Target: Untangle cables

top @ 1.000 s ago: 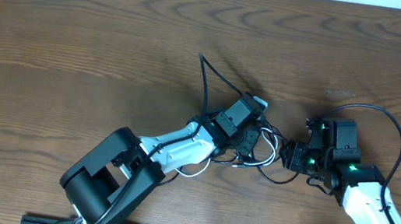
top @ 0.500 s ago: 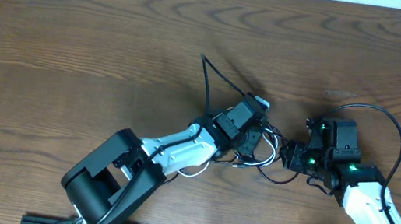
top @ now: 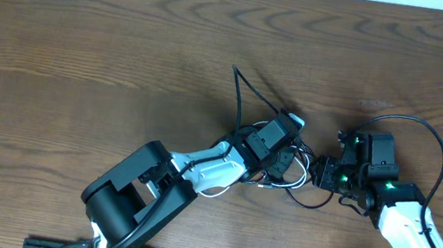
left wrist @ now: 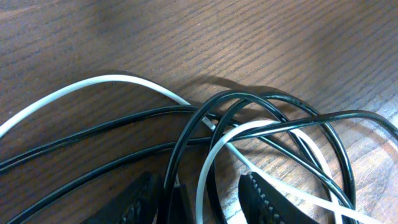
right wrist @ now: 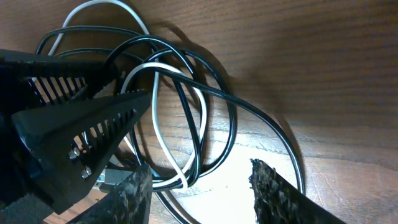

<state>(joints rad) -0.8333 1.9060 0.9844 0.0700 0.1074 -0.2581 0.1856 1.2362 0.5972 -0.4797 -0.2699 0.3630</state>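
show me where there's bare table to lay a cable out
Bare table: the whole far strip above the black cable end, and the left side, beyond the left arm. Crowded centre-right, where the tangle lies between it and the right arm.

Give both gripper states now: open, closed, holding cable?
Left gripper: open, black cable and white cable strands between the fingers, not clamped.
Right gripper: open, holding nothing.

Tangled on the wooden worktop [top: 86, 35], right of centre: a thin black cord [left wrist: 261, 94] in overlapping loops, a thin white cord [left wrist: 112, 78] threaded through them.
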